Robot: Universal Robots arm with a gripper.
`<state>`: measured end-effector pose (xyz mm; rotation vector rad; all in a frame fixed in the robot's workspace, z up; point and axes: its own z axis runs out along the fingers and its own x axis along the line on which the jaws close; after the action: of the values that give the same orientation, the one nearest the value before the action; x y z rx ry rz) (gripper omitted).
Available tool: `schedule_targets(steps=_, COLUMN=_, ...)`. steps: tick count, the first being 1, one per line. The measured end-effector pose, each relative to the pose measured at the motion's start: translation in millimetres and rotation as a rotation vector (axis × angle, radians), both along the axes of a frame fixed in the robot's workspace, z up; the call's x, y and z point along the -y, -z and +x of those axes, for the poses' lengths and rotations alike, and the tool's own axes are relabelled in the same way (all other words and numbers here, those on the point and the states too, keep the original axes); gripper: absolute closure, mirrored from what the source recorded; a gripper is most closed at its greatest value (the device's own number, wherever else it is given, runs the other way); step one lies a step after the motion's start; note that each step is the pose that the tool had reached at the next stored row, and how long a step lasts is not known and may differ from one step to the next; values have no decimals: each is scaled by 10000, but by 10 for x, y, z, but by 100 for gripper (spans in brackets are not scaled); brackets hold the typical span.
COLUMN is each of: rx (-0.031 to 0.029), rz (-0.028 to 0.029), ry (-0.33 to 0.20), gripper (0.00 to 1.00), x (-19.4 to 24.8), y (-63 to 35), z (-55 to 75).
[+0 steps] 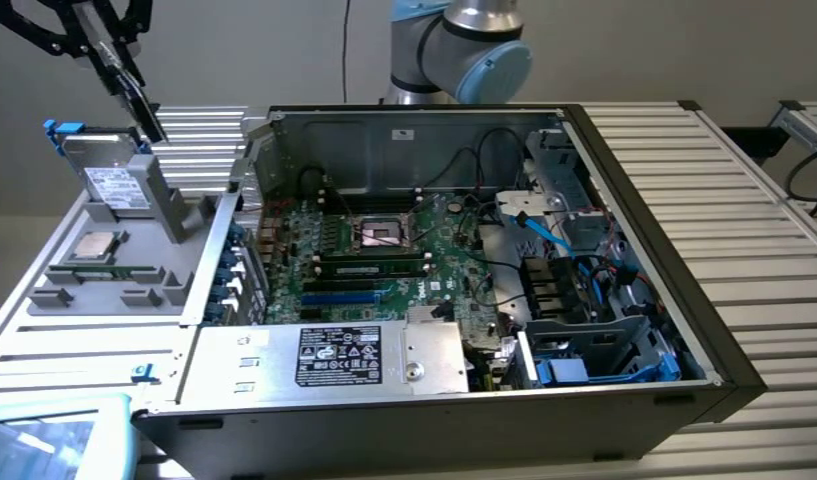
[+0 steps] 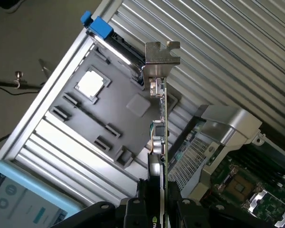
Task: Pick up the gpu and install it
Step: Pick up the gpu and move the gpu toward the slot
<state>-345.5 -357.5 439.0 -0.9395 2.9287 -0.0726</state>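
The gpu (image 1: pixel 137 98) is a thin dark card with a metal bracket. It hangs tilted in the air above the grey parts tray (image 1: pixel 141 285) at the exterior view's left, and my gripper (image 1: pixel 115 52) is shut on its upper end. The wrist view looks along the gpu (image 2: pixel 162 118) edge-on, with its silver bracket (image 2: pixel 160 59) at the far end and my gripper (image 2: pixel 157 209) clamped on both faces. The green motherboard (image 1: pixel 368 250) lies inside the open computer case (image 1: pixel 648 300), to the exterior view's right of the card and lower.
The grey tray holds a processor chip (image 1: pixel 95 245) and a hard drive (image 1: pixel 115 185) standing against a grey block. Inside the case are a power supply (image 1: pixel 341 355), cables and drive bays (image 1: pixel 582 300). A blue-framed screen (image 1: pixel 48 440) sits at the lower left. The arm's base (image 1: pixel 455 50) stands behind the case.
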Motion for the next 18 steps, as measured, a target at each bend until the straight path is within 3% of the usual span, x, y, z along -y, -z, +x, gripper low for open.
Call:
schedule_targets(steps=5, rx=-2, rz=150, ry=-897, gripper=73, x=0, y=1, z=0)
schedule_targets(steps=9, rx=-5, rz=227, ry=-1627, gripper=73, x=0, y=4, z=0)
schedule_targets(steps=18, rx=-24, rz=233, ry=-3251, gripper=73, x=0, y=23, z=0)
